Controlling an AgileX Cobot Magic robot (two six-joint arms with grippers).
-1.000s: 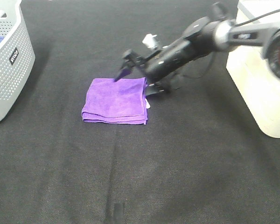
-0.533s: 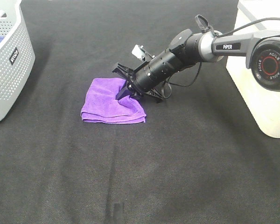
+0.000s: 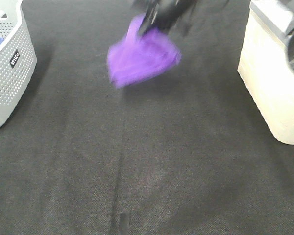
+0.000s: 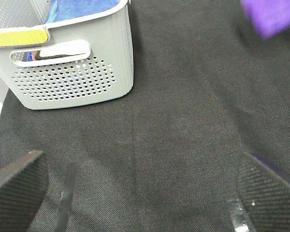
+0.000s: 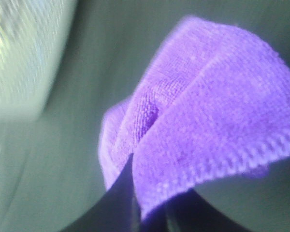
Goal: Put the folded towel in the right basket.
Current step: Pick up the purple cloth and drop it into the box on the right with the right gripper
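The folded purple towel hangs in the air above the black table, blurred by motion, near the far middle. My right gripper is shut on its upper edge at the top of the high view. In the right wrist view the towel fills the picture, pinched at a dark fingertip. The cream right basket stands at the right edge, apart from the towel. My left gripper is open and empty high over the table; the towel shows far off in its view.
A grey perforated basket with blue cloth inside stands at the left edge; it also shows in the left wrist view. The black cloth table stretches between the two baskets.
My right gripper came down onto the towel, closed on its right edge, and has lifted it off the table up and toward the far side.
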